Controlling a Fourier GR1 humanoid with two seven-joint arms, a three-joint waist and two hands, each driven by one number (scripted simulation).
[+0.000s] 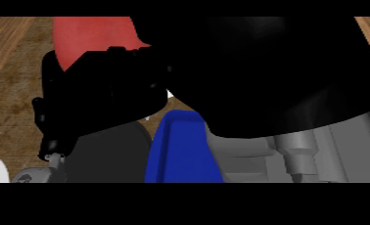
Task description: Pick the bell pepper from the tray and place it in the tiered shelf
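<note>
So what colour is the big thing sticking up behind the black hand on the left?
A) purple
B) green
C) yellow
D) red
D: the red shape rises above the left hand, and it is plain red against the brown wooden counter.

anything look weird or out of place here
The right robot hand sits so close that it blocks most of the view; the left robot hand covers part of a red object. Nothing else can be judged.
</note>
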